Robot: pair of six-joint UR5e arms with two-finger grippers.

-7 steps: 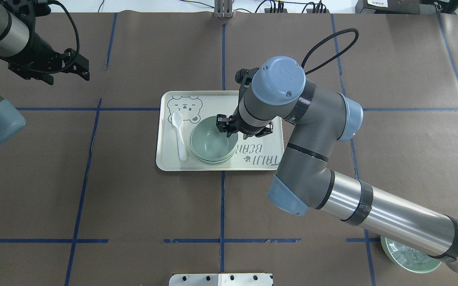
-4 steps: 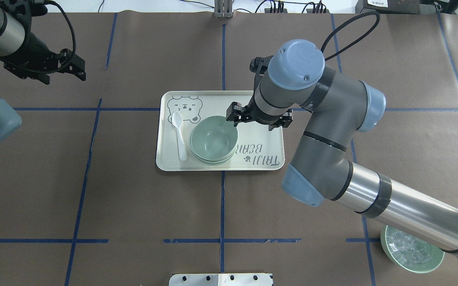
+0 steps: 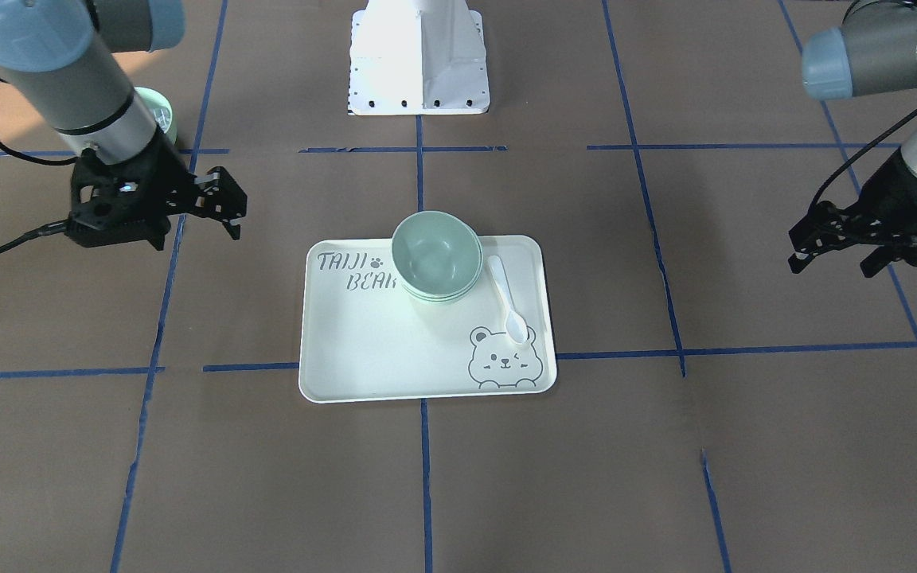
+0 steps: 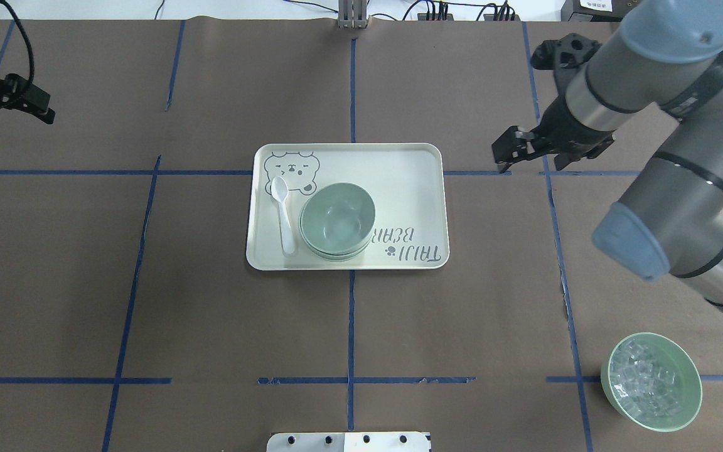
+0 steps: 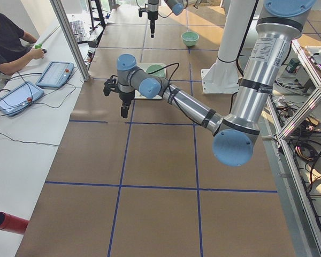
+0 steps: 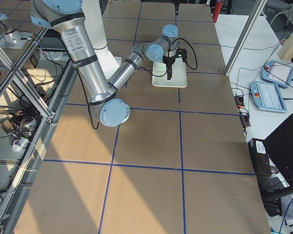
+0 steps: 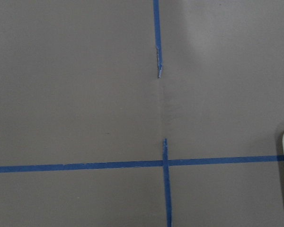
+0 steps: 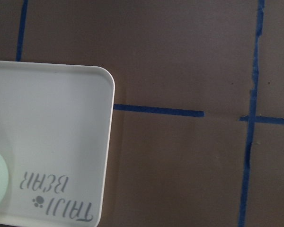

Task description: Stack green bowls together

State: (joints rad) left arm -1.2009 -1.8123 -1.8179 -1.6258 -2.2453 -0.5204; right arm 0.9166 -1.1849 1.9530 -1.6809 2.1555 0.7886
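Green bowls [image 4: 336, 220] sit nested as one stack mid-table, well apart from every edge. They're on the tray [image 4: 399, 169], toward its robot-side rim. Rim lines show under the top one. Can't count three for sure, but no loose plain bowl shows elsewhere, so stacking looks done to me. Spoon [image 4: 284, 216] lies just beside the stack, on the side facing the table's left end; touching or not, can't tell.

Right tool [image 3: 197, 216]: jaws wide apart, nothing in them. It hangs above bare table off the tray corner that faces the operator-side edge and the right end. Left tool [image 3: 834, 256]: also spread and empty, toward the operator-side left corner, well apart from the tray.

Risks as I judge them:
- Lower rims peek out unevenly around the top bowl. Could be camera angle, could be a cocked seat. If cocked, a tray bump rocks it loose.
- Any re-grip on the stack: a finger coming down on the left-end side lands on the spoon and drags it.
- Ice bowl [image 4: 651, 382] sits near the robot-side edge toward the right end, close to the right arm. A low elbow sweep clips it and the cubes spill.
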